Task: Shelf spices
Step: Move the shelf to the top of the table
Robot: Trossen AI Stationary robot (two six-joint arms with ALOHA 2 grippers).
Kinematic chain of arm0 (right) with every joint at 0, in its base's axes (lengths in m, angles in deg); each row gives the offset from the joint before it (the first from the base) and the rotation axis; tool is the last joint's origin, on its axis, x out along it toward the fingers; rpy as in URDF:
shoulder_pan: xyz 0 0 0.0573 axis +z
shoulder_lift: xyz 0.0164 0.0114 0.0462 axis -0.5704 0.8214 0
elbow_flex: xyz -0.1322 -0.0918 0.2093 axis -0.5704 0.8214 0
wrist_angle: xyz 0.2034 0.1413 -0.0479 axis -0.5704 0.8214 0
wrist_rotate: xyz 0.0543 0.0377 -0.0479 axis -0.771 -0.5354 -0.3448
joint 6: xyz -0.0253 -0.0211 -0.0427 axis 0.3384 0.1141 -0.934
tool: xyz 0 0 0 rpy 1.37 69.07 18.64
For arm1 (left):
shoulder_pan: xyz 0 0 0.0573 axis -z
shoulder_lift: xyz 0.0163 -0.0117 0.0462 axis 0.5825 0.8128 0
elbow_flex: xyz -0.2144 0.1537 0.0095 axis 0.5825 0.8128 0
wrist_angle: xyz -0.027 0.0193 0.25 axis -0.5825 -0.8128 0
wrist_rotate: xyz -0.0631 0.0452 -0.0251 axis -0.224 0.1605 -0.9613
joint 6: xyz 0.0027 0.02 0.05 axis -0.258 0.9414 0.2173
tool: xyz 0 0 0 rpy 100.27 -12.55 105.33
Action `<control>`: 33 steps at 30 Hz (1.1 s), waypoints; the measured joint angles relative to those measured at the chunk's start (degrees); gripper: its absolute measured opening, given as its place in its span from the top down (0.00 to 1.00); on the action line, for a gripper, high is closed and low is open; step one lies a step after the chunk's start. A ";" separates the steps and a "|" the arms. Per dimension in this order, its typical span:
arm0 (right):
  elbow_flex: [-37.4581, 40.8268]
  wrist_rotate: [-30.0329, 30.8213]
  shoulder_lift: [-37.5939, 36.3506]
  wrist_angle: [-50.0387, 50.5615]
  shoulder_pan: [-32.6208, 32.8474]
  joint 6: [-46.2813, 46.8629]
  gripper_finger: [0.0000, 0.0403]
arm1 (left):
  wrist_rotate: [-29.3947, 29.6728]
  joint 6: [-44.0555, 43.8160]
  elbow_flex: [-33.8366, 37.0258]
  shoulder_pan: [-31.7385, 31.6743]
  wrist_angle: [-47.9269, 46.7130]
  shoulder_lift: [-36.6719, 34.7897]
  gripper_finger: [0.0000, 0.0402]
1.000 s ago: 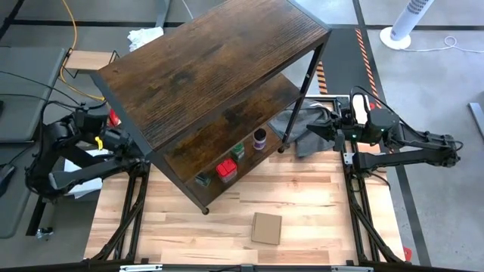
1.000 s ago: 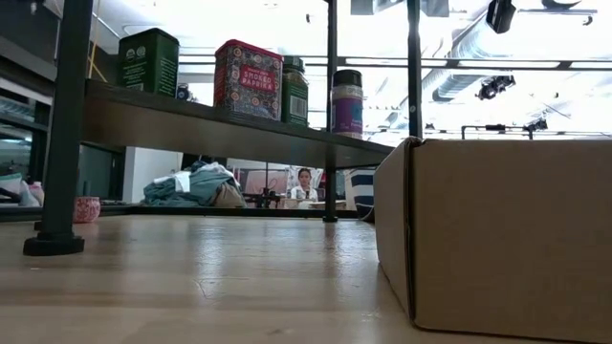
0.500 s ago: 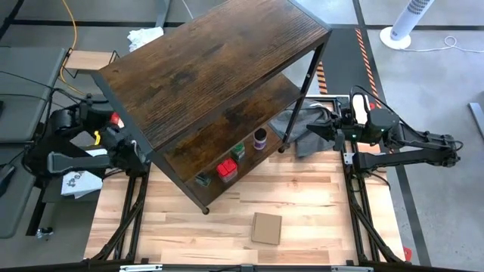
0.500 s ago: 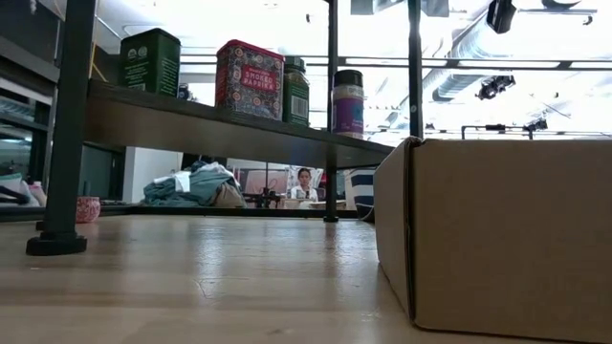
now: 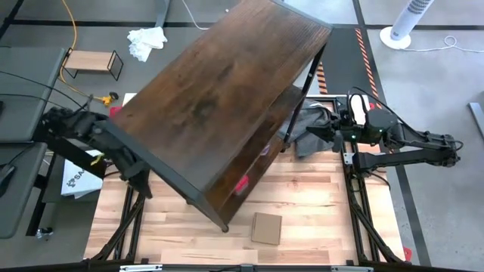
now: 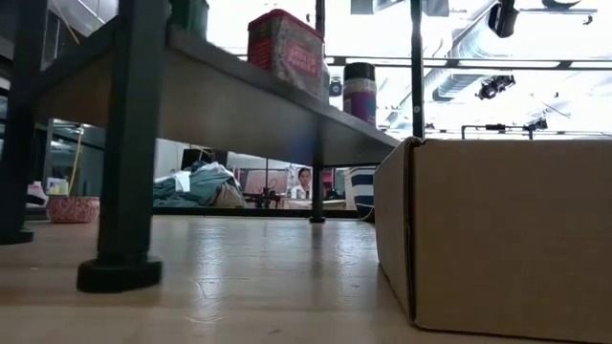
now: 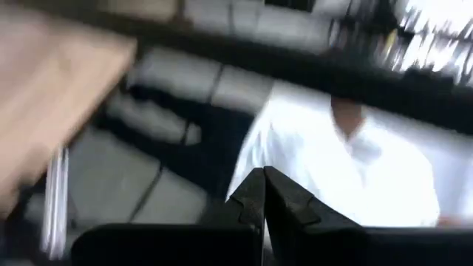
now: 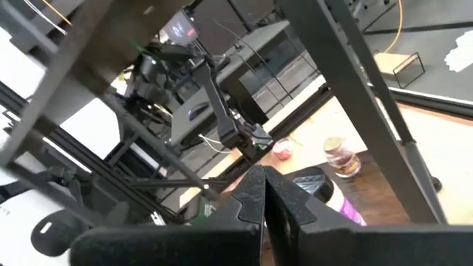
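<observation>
At table centre: shelf (image 5: 219, 98) tilted, spices (image 6: 287, 48) on lower board. Left gripper (image 7: 264, 193) at 9 o'clock, fingers closed, empty. Right gripper (image 8: 264, 193) at 3 o'clock, closed, empty. Step: judged spices shelved. Next: steady shelf.

Two dark, near-black arms of slim jointed links. On the right arm (image 5: 404, 143): a pale casing near the wrist, a small green light beside it, thin black cable looping over the top. On the left arm (image 5: 79, 132): matte black tubes and blocky joints. At each wrist, two black tapered fingers (image 8: 250, 198), smooth and wedge-shaped, pressed edge to edge; same pair on the left (image 7: 260, 201).
</observation>
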 joint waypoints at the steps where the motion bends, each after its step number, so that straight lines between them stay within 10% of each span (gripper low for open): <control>1: 0.00 -0.01 0.01 0.06 0.00 0.17 1.00 | 4.49 -0.92 0.00 1.05 0.30 -0.42 1.00; 9: 0.00 -0.52 0.51 0.15 0.08 2.13 1.00 | 21.15 -5.12 -0.04 7.29 -0.09 0.73 1.00; 18: -0.08 -15.64 12.38 1.59 6.69 11.69 1.00 | 32.78 -6.19 0.09 13.91 -1.69 1.55 1.00; 33: -0.02 -10.68 24.73 -12.17 13.03 10.14 1.00 | 54.32 -25.02 0.06 23.85 -22.29 1.10 1.00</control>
